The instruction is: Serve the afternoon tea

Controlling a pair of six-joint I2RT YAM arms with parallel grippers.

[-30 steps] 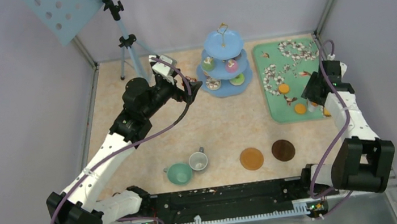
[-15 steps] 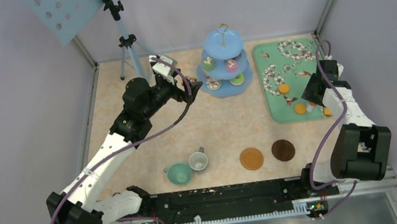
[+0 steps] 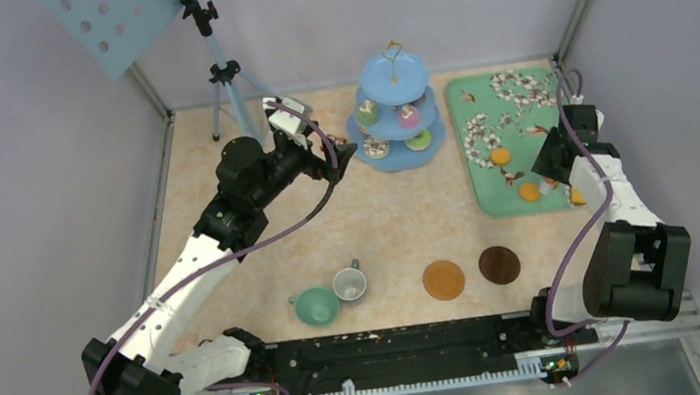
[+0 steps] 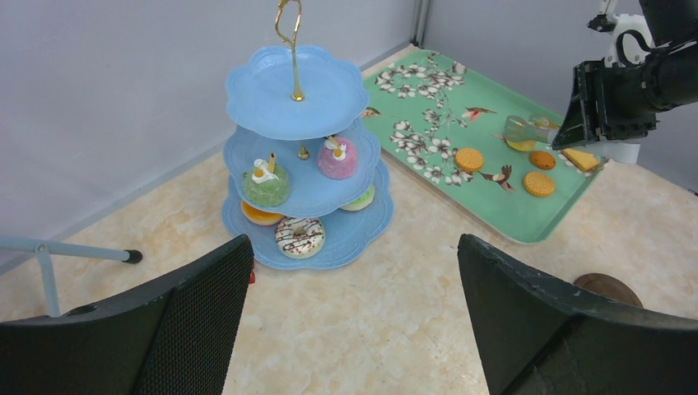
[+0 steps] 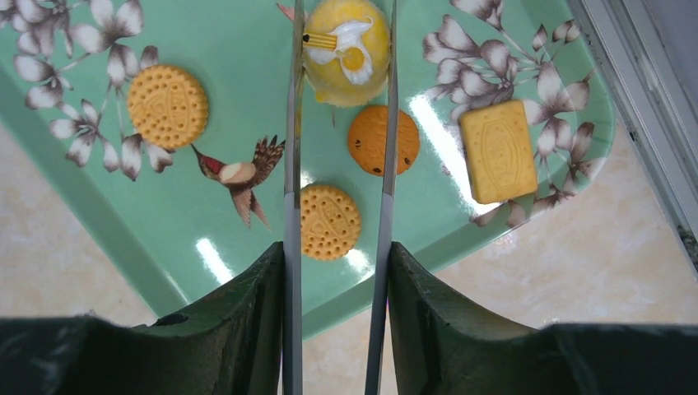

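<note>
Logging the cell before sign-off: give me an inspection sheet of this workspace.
Surface: marbled beige table.
Job's things: three-tier stand holding cupcakes and donuts; biscuits and yellow cupcake on green tray; teal cup, grey-white cup, tan coaster, dark coaster near front.
Clutter: tripod, far-left corner.
End effectors: left end effector open, empty; right end effector shut on tongs straddling the cupcake.
Cables: purple cables looped along both arms.
Surroundings: grey walls, perforated blue board.

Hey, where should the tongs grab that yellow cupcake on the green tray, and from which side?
Pinch the yellow cupcake across its round sides, below the white icing, one blade of the tongs on each flank. Come in over the corner of the tray nearest the right gripper, as it points them: the blades straddle the cake there.
</note>
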